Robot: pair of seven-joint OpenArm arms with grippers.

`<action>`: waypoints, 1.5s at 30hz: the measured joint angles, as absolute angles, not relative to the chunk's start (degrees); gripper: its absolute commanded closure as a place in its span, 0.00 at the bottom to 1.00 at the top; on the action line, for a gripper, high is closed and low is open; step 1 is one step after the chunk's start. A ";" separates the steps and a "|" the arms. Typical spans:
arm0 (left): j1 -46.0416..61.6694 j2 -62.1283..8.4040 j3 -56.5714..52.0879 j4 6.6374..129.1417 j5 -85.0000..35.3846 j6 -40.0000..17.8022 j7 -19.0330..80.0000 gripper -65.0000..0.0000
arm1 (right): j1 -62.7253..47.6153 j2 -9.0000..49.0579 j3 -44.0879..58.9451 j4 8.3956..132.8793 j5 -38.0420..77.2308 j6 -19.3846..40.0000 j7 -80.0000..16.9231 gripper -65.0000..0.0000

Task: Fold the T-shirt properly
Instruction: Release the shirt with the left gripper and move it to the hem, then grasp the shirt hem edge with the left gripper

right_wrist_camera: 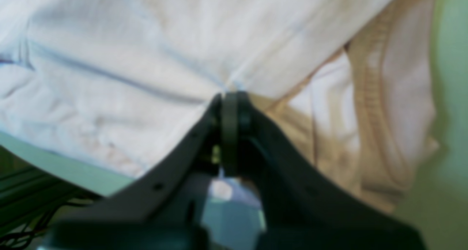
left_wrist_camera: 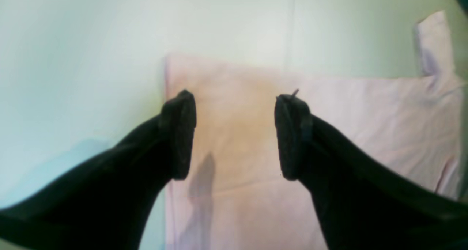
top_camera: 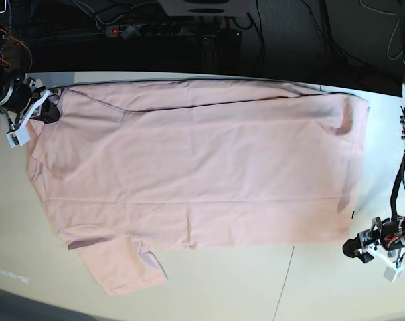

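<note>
Our right gripper [right_wrist_camera: 230, 103] clenches the T-shirt [top_camera: 202, 160] at its collar to anchor it; our left gripper [left_wrist_camera: 234, 133] hovers released, the hem corner just ahead for folding.

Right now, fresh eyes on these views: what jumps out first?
The pink T-shirt fills most of the table, plain side up, one sleeve sticking out at the near-left edge in the base view. The right gripper is shut on the T-shirt near the collar, at the far-left corner. The left gripper hangs open above the hem corner, holding nothing.
</note>
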State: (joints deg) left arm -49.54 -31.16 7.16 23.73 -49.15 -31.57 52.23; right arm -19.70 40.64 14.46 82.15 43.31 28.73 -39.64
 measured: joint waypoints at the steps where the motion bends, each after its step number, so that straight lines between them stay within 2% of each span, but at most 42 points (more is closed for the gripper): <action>1: -51.46 -30.98 7.14 21.74 -47.64 -31.16 51.51 0.42 | -19.70 40.66 14.46 82.15 43.27 28.73 -39.70 1.00; 4: -54.33 -30.87 7.05 15.70 -43.59 -29.26 48.05 0.42 | -19.70 40.64 14.48 82.17 43.29 28.75 -39.86 1.00; 9: -53.15 -30.33 7.05 9.89 -37.85 -26.33 48.18 0.42 | -19.70 40.62 14.48 82.17 43.24 28.73 -39.59 1.00; 22: -52.10 -27.62 7.05 9.98 -30.37 -22.92 49.30 0.42 | -19.70 40.62 14.48 82.17 43.22 28.73 -39.88 1.00; 39: -49.54 -25.47 6.83 10.59 -28.99 -22.74 44.88 0.42 | -19.68 40.62 14.48 82.17 44.12 28.73 -39.92 1.00; 45: -49.21 -24.25 6.79 10.76 -29.91 -24.80 44.75 0.42 | -19.68 40.62 14.48 82.13 44.12 28.75 -39.90 1.00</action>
